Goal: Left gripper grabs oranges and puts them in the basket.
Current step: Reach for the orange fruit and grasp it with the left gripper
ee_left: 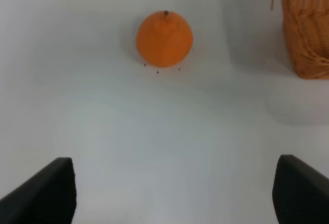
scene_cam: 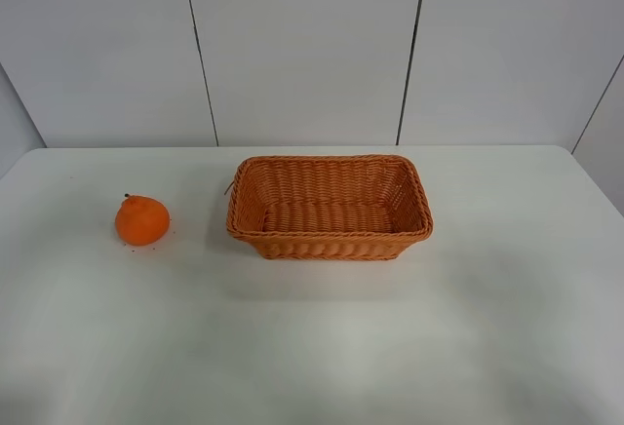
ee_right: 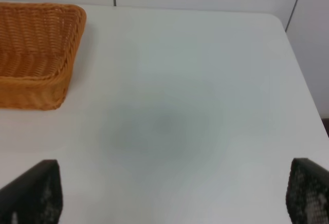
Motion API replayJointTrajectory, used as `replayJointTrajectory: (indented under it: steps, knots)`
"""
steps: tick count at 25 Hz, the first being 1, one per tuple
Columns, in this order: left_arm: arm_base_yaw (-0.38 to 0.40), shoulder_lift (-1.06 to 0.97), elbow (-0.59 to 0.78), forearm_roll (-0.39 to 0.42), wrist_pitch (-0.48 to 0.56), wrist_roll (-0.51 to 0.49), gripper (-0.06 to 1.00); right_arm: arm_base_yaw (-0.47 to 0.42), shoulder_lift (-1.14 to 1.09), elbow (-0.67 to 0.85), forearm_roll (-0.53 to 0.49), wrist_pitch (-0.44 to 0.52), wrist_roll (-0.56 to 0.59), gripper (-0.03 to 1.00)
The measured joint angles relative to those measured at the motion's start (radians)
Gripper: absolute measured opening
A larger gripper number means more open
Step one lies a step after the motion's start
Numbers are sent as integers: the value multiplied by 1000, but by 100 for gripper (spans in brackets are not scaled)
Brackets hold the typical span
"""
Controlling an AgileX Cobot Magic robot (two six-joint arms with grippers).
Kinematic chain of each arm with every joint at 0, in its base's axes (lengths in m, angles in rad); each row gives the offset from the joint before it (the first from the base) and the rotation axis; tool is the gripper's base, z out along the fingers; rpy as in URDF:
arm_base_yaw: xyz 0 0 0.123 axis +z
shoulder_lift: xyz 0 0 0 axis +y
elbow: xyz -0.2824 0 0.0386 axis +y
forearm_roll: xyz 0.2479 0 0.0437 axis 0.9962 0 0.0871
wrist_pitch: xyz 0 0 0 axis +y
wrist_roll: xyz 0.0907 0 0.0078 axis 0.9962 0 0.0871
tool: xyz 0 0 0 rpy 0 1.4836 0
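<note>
One orange [scene_cam: 142,219] with a knob and dark stem sits on the white table, left of the wicker basket [scene_cam: 330,208]. The basket is empty. Neither arm shows in the exterior high view. In the left wrist view the orange [ee_left: 164,38] lies ahead of my left gripper [ee_left: 175,193], well apart from it, with the basket's corner [ee_left: 307,29] to one side. The left fingers [ee_left: 49,192] stand wide apart with nothing between them. My right gripper [ee_right: 175,196] is also open and empty, over bare table beside the basket [ee_right: 36,54].
The white table [scene_cam: 322,337] ends at a grey panelled wall behind the basket. Its right edge and rounded far corner [ee_right: 277,21] show in the right wrist view. A few tiny dark specks lie by the orange.
</note>
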Motion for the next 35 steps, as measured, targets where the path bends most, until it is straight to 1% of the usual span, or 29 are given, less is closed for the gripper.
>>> replayJointTrajectory:
  steps: [5,6,11,18,23,28,31,35]
  knots:
    - [0,323,-150,0,0,20,87,0,0,0,0,0,0,69]
    - [0,323,-150,0,0,20,87,0,0,0,0,0,0,69]
    - [0,654,-351,0,33,37,87,0,0,0,0,0,0,69]
    - [0,984,-603,0,83,40,87,0,0,0,0,0,0,69]
    - [0,1208,-782,0,98,40,87,0,0,0,0,0,0,69]
    - [0,1342,-871,-39,97,41,87,0,0,0,0,0,0,69]
    - [0,1395,-888,-56,82,44,87,0,0,0,0,0,0,69]
    - [0,1448,-890,-54,76,51,86,0,0,0,0,0,0,69]
